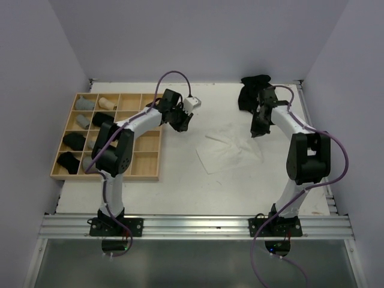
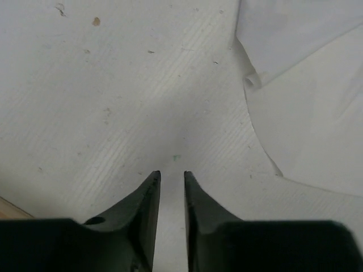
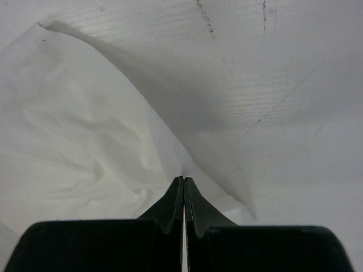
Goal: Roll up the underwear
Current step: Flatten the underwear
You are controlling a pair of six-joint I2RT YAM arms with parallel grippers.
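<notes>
A white underwear [image 1: 231, 150] lies spread flat in the middle of the table. My right gripper [image 1: 259, 129] is at its right corner. In the right wrist view its fingertips [image 3: 184, 179] are pressed together on the edge of the white cloth [image 3: 85, 130], which gathers at the tips and lifts off the table. My left gripper [image 1: 180, 123] hovers left of the cloth. Its jaws [image 2: 172, 174] stand a narrow gap apart over bare table, with nothing between them. The cloth's edge [image 2: 306, 113] lies to its right. A black underwear pile [image 1: 253, 90] sits at the back right.
A wooden grid tray [image 1: 147, 174] stands at the left. It holds several rolls, among them black ones [image 1: 75, 141], grey ones [image 1: 86, 103] and a beige one [image 1: 108, 102]. Walls close the table on three sides.
</notes>
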